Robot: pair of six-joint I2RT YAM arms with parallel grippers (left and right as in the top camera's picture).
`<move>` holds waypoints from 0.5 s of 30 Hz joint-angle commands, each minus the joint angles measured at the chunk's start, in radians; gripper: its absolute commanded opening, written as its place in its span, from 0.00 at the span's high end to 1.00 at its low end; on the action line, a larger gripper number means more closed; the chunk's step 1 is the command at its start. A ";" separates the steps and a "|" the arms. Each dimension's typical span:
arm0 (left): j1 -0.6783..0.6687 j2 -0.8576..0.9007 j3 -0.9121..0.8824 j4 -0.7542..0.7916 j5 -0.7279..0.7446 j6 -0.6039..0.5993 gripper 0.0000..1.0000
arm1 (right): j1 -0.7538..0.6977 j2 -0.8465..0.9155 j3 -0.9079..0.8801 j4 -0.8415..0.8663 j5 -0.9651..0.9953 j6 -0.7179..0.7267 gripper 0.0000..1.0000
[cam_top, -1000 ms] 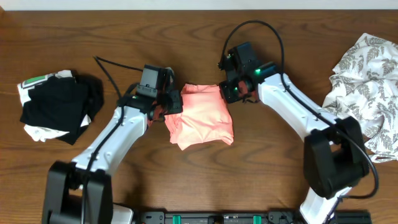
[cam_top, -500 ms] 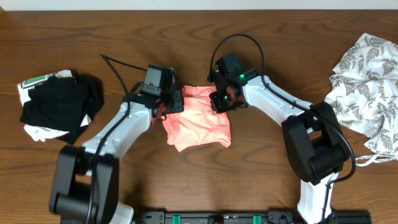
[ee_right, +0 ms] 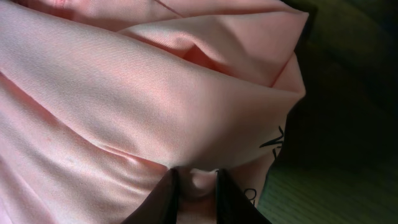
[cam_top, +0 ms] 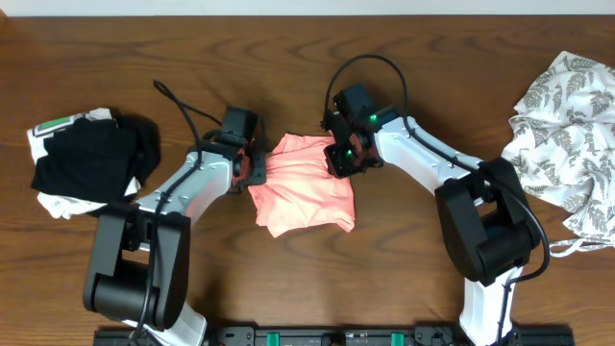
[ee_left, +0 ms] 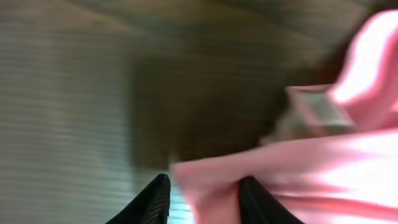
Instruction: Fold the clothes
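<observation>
The shirt (cam_top: 306, 187) lies part-folded and a bit lumpy in the middle of the table (cam_top: 288, 58), between the two arms. The right claw (ee_right: 196, 190) is clenched on a fold at the shirt's far right edge. The left claw (cam_top: 255, 169) sits at the left edge with pink cloth between its fingers, but that view is smeared and I cannot tell whether it grips or is loose.

My worry is that if one side is loose while the other pulls, the shirt will drag and the fold will slump open. Soft cloth might also cling to a finger and lift with it.

There's bare wood all round the shirt. The bundle (cam_top: 91, 168) on the left and the leaf-print garment (cam_top: 567, 125) at the right edge are both well apart from it.
</observation>
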 commanded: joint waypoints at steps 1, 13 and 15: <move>0.041 0.007 -0.001 -0.010 -0.064 0.027 0.60 | 0.003 0.009 0.005 -0.011 0.012 -0.006 0.81; 0.080 -0.164 0.001 -0.075 0.114 0.027 0.59 | -0.006 0.003 0.011 -0.031 0.069 -0.008 0.87; 0.080 -0.219 0.001 -0.090 0.211 0.027 0.59 | -0.011 -0.013 0.029 -0.045 0.070 -0.026 0.85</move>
